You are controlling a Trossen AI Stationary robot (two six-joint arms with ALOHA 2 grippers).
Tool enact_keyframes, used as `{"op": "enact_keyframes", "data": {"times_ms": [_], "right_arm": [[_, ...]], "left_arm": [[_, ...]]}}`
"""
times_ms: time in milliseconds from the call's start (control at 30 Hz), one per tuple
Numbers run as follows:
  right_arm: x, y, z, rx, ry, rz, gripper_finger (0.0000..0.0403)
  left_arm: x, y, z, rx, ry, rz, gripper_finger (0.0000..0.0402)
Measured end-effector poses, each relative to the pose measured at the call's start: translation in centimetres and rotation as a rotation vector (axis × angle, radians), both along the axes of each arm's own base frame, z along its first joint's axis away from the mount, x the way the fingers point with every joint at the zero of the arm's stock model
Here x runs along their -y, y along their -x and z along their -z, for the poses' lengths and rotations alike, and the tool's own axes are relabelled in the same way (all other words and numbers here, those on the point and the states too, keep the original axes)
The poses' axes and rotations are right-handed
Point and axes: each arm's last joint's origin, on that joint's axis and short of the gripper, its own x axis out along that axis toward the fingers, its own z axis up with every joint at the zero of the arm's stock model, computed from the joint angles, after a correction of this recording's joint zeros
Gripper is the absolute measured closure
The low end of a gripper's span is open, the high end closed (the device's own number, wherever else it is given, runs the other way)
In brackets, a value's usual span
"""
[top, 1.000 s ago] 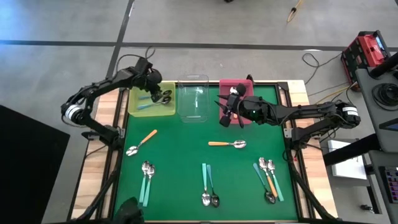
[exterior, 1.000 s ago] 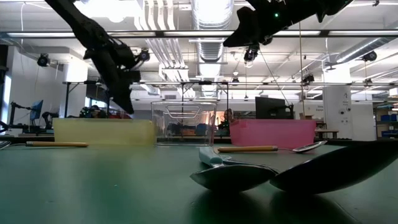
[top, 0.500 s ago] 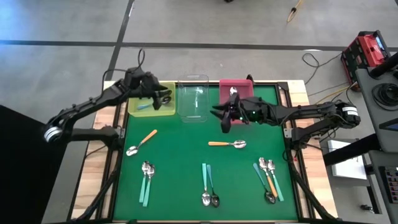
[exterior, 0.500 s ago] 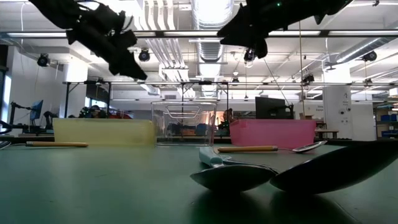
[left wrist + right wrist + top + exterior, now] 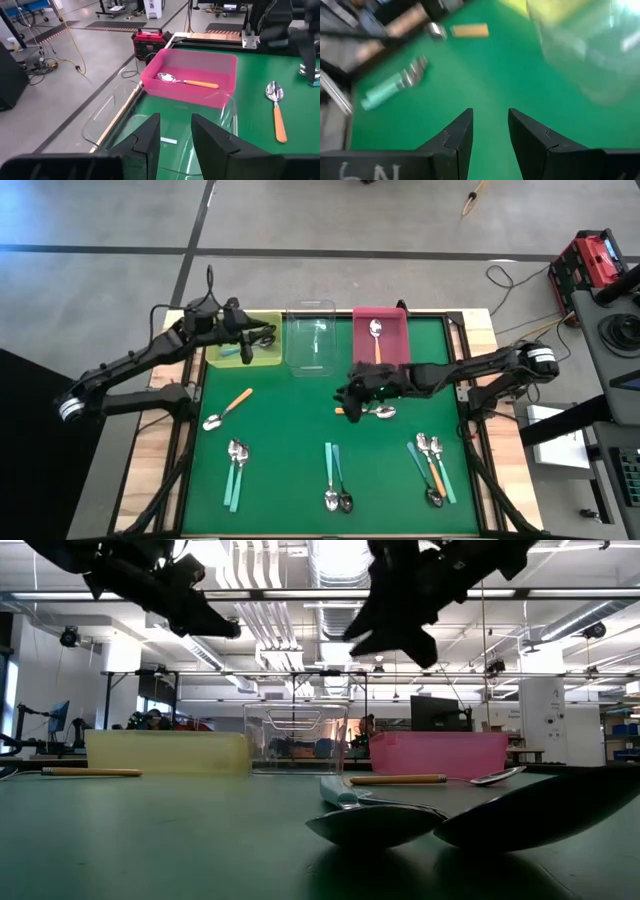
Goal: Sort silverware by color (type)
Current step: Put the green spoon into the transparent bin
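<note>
My right gripper (image 5: 348, 398) hangs open and empty over the green mat (image 5: 290, 425), just beside an orange-handled spoon (image 5: 368, 412). Its wrist view (image 5: 490, 112) shows nothing between the fingers. A second orange-handled spoon (image 5: 376, 340) lies in the pink bin (image 5: 395, 315). My left gripper (image 5: 258, 337) is raised over the yellow bin (image 5: 215, 358), which holds a teal-handled spoon (image 5: 236, 352). It is open and empty too (image 5: 175, 120). More silverware lies on the mat: an orange spoon (image 5: 228, 408), teal pairs (image 5: 236, 470) (image 5: 335, 480), and a mixed group (image 5: 430, 465).
A clear bin (image 5: 312, 340) stands between the yellow and pink bins at the mat's far edge. The mat's wooden border (image 5: 150, 450) runs along both sides. In the low view both grippers hang well above the bins (image 5: 295, 737).
The right gripper left the pink bin, where an orange spoon now lies, and came forward over the mat. The left gripper rose from the yellow bin and drew back.
</note>
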Motion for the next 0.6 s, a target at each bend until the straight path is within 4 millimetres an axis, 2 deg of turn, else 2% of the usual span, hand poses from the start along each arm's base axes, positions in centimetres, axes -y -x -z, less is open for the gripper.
{"op": "enact_keyframes", "data": {"times_ms": [267, 600], "right_arm": [[-2.6, -1.5, 1.2, -0.371, -0.101, -0.016, 0.0289], [-6.9, -3.1, 1.7, -0.669, -0.198, -0.084, 0.0289]], "left_arm": [[-0.1, -0.1, 0.0, 0.003, 0.019, -0.005, 0.0309], [0.1, -0.2, 0.0, 0.006, 0.026, 0.004, 0.0309]]}}
